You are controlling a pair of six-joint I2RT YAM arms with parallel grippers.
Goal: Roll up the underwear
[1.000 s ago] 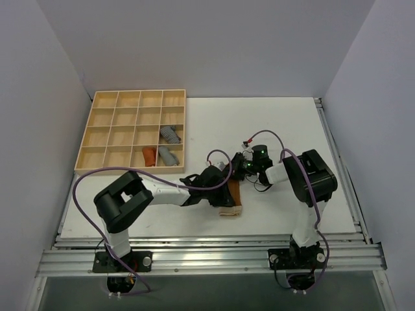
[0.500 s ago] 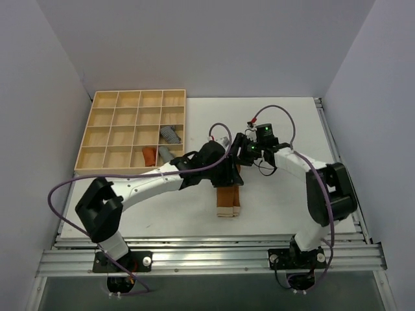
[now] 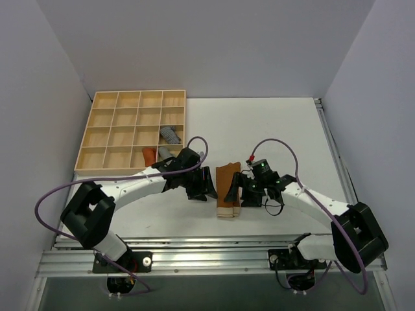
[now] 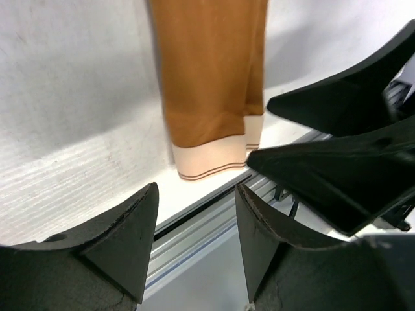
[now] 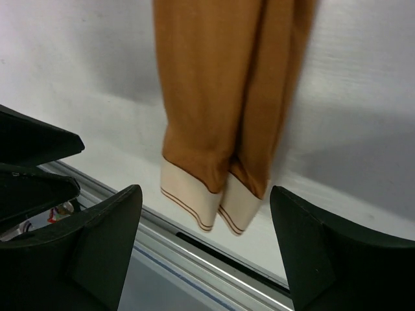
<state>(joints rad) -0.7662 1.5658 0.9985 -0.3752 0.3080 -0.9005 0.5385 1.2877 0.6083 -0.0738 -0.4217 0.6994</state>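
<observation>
White table (image 3: 285, 129) carried the underwear (image 3: 224, 180) flat between my left gripper (image 3: 207, 186) and right gripper (image 3: 233, 192); both stood apart, empty.

We see a white table (image 3: 285, 129) bearing two things: a wooden compartment tray (image 3: 139, 126) at its far left corner, and the underwear (image 3: 227, 188) lying flat near the front edge, folded long, pale band nearest that edge

A soft caramel-brown fabric underwear (image 5: 224, 103) lies folded into a long strip on the white bench (image 5: 71, 71), its pale beige band (image 5: 211, 204) with thin brown stripes nearest the metal edge rail (image 5: 194, 272). The right pincer (image 5: 204, 194) stands spread wide, its black fingers (image 5: 104, 246) either side of the band, gripping nothing. The left pincer (image 5: 79, 165) shows at the left edge.
</observation>
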